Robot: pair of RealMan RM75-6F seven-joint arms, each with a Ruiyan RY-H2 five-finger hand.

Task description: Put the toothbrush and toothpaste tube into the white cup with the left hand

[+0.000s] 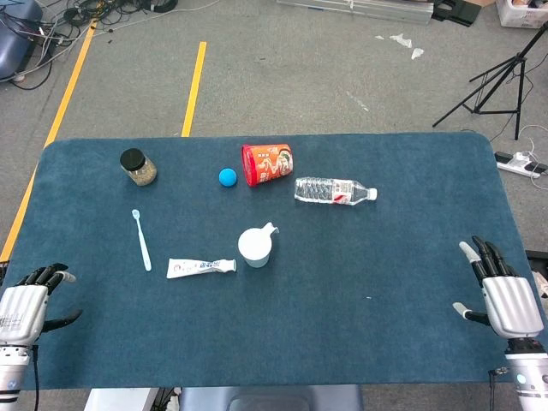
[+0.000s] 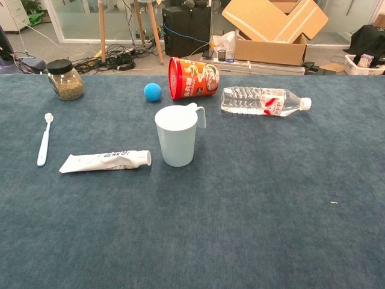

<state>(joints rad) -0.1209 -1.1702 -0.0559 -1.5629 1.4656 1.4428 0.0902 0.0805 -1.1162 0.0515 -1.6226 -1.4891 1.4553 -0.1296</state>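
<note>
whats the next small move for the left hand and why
Probably reach the left hand forward to the toothbrush: the hand is open at the table's near edge, holding nothing, and both toothbrush and toothpaste lie flat left of the upright cup.

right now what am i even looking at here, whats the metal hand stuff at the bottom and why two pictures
These are two camera pictures from one robot sitting at a blue table. The head view looks down from above; the chest view looks across the table from lower down.

The metal shapes in the bottom corners of the head view are its two hands: the left robot hand and the right robot hand. Both hold nothing and rest near the table's near edge. The chest view does not show them.

On the table lie a toothbrush, a toothpaste tube and, just beside the tube's cap end, an upright white cup. Further back are a lying red cup, a blue ball, a lying water bottle and a dark-lidded jar.

Nothing is in the white cup yet.
</note>
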